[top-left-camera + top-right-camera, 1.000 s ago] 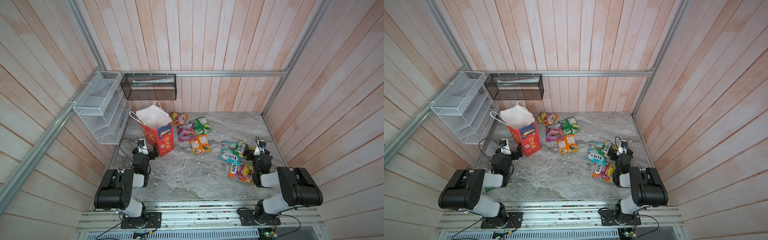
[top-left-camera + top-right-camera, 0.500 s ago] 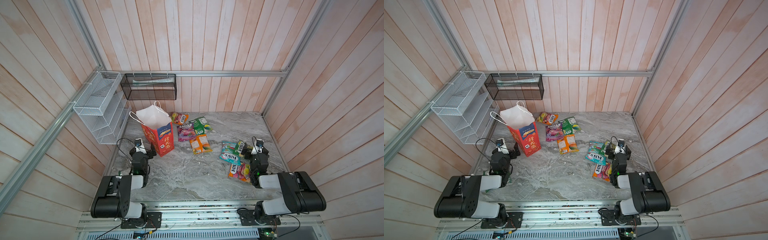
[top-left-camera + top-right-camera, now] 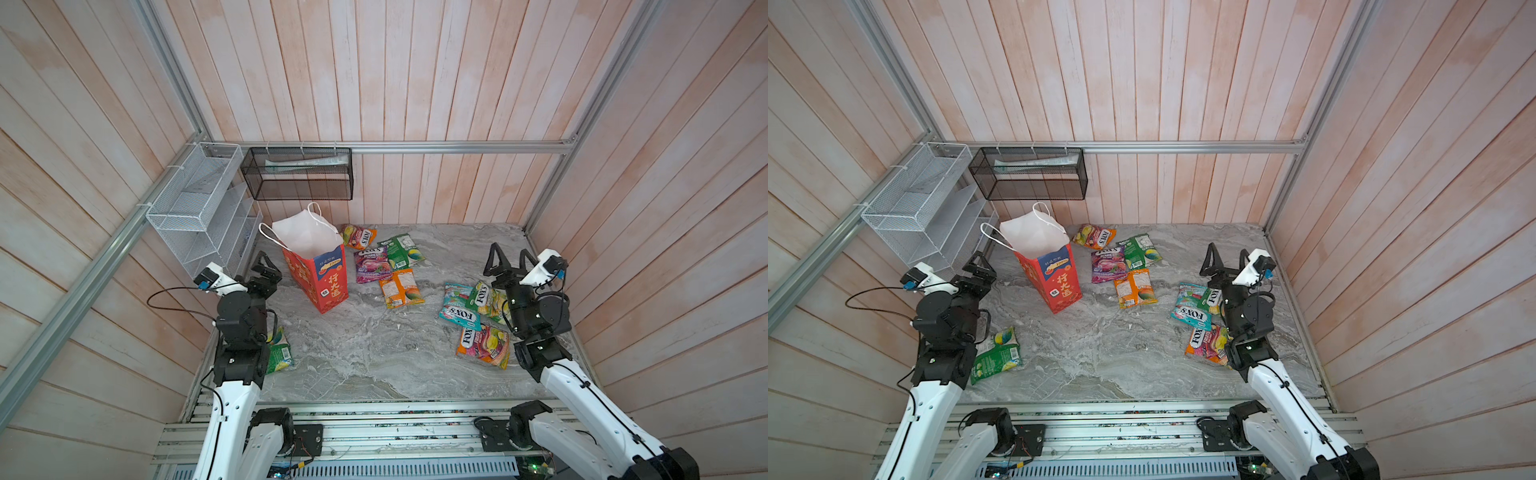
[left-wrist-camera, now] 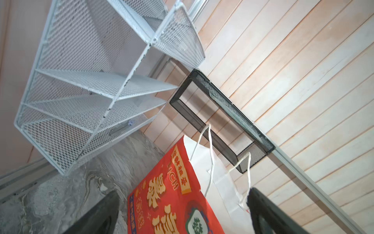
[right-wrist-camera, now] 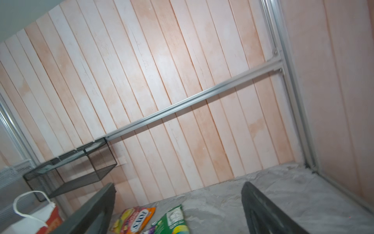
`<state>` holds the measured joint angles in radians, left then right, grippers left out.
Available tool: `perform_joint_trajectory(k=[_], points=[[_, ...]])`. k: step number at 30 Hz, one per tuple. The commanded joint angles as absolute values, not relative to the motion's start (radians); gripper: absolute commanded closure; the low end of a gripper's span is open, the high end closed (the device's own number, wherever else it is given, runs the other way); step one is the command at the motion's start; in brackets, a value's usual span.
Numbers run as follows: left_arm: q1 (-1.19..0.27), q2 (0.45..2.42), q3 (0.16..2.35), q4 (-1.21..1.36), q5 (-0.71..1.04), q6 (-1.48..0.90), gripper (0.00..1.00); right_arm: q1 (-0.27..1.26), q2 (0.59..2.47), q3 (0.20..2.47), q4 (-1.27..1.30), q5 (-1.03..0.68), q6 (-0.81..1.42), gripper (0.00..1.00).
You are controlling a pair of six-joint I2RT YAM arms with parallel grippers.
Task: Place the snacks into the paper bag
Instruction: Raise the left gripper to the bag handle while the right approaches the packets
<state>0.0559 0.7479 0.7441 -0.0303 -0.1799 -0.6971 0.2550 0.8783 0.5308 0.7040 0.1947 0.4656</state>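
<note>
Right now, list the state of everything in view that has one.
paper bag: upright, mouth open.
snacks: all eight lying on the table, none visible inside the bag.
left gripper: open, holding nothing, beside the bag.
right gripper: open, holding nothing.

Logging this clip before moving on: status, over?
Left pincer open, empty, beside the paper bag. Right pincer open, empty, raised. Bag upright, mouth open; eight snacks lying on the table. Green packet partly hidden by left arm.
</note>
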Motion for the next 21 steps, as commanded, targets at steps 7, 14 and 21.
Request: perform_joint_trajectory(k=[7, 14, 21], points=[[0.014, 1.021, 1.051, -0.398, -0.006, -0.822, 0.00, 0.224, 0.925, 0.602, 0.373, 0.224, 0.889, 0.02], [-0.081, 1.265, 1.217, -0.471, -0.098, -0.880, 0.00, 0.375, 0.904, 0.583, 0.245, 0.352, 0.755, 0.02], [-0.100, 1.446, 1.402, -0.591, -0.198, -0.909, 0.02, 0.561, 0.824, 0.514, 0.274, 0.384, 0.694, 0.09]])
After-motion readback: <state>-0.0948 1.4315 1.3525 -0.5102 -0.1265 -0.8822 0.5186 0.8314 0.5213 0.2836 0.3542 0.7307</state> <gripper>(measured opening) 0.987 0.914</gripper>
